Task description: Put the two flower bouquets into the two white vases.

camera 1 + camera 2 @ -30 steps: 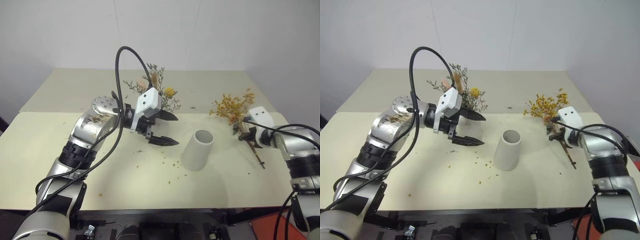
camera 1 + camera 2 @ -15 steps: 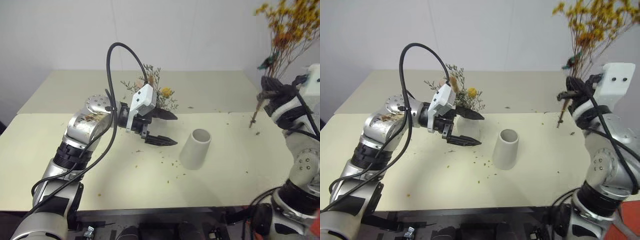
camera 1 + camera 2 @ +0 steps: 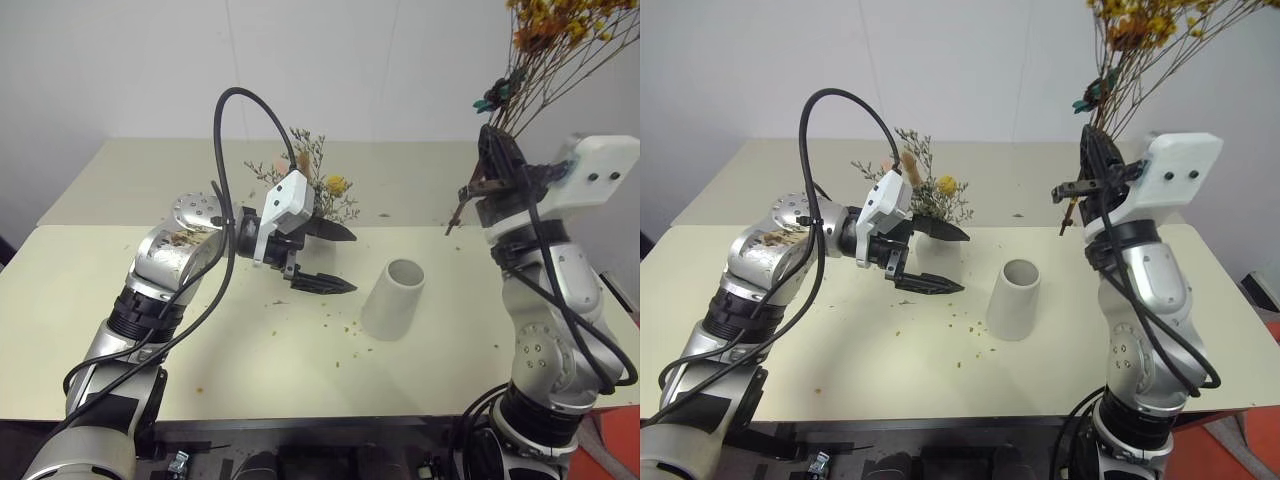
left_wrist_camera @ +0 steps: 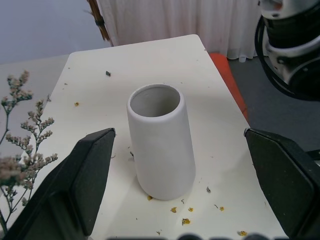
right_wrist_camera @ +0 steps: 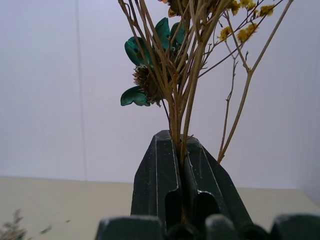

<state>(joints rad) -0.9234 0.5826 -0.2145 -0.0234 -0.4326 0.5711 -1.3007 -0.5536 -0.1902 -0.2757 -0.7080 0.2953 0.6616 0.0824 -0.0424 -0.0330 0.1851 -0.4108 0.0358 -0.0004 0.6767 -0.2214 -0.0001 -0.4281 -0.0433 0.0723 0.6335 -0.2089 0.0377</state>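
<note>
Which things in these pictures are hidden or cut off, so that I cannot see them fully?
- Bottle vase: in both eye views the left claw covers it; only the sprigs rise above.
- Yellow bouquet: its top is cut off by the upper edge of both eye views.
- Its stems' lower ends: hidden in the right wrist view inside the shut right claw.
- Cylinder vase: its bottom inside cannot be seen in any view.

The cylinder vase [image 3: 396, 298] is set mid-counter [image 3: 120, 290], the dried sprig bunch [image 3: 318, 187] is placed behind and to its left, and the yellow-blossom bunch [image 3: 560, 40] is held high above the counter's right side.
</note>
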